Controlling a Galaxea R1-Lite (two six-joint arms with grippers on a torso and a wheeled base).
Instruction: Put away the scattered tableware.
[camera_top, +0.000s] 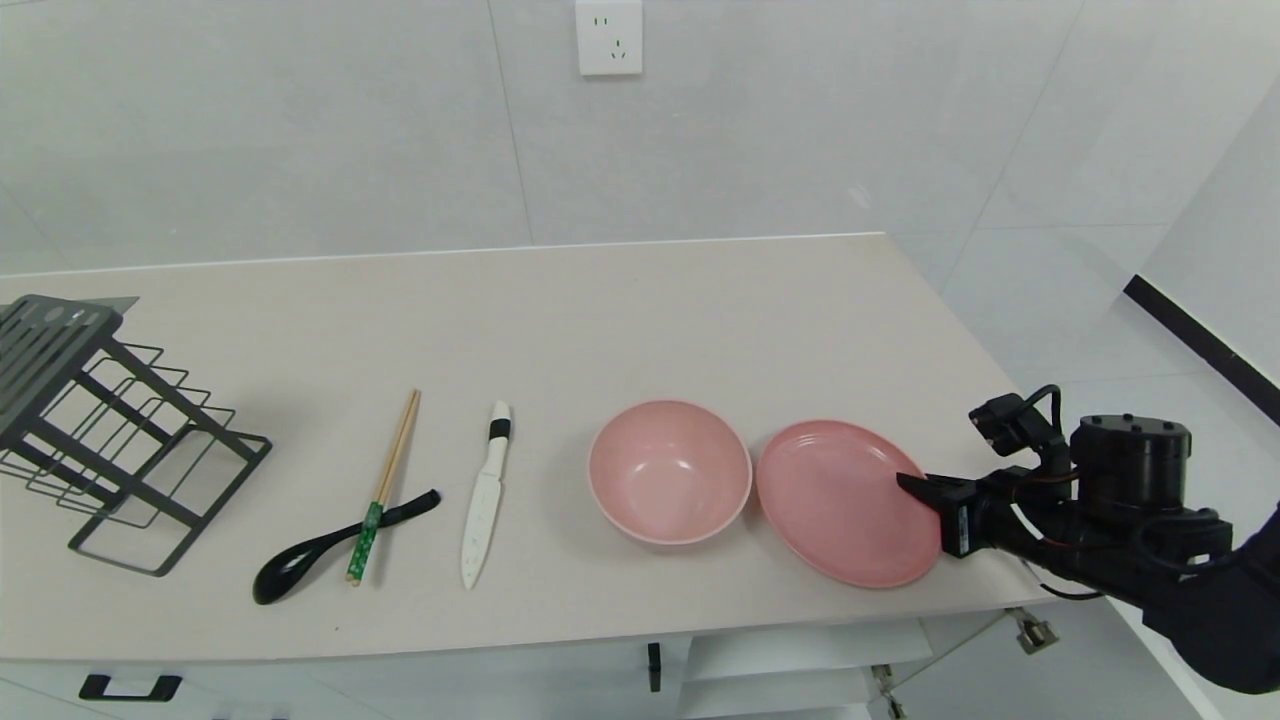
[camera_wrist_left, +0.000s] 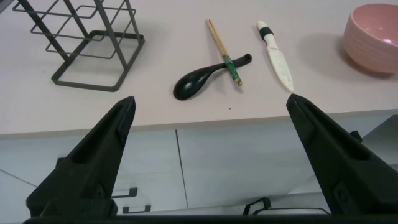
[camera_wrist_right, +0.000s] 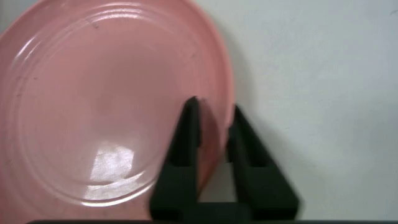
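Right gripper (camera_top: 905, 482) is at the right-hand rim of the pink plate (camera_top: 830, 500), and the right wrist view has it closed on that rim (camera_wrist_right: 214, 115), one finger over the plate's inside (camera_wrist_right: 106, 106) and the other outside the edge. The plate lies flat on the bench (camera_top: 600, 320) near the front right corner, rim to rim with the pink bowl (camera_top: 668, 470), which sits upright just to its left. Further left lies the white knife (camera_top: 487, 495), its long axis running almost front to back: the black-banded handle is toward the wall and the blade tip points at the bench's front edge. Next come the chopsticks (camera_top: 385, 480), a pair side by side, also close to front-to-back, with the green ends nearest the front. They cross over the handle of the black spoon (camera_top: 330, 545), which lies on a diagonal with its bowl at the front left and its handle pointing back to the right. The dark wire dish rack (camera_top: 110, 430) stands at the far left. Left gripper (camera_wrist_left: 209, 98) hangs in front of the bench's front edge, jaws spread wide and holding nothing, facing the spoon (camera_wrist_left: 193, 84) and chopsticks (camera_wrist_left: 224, 50).
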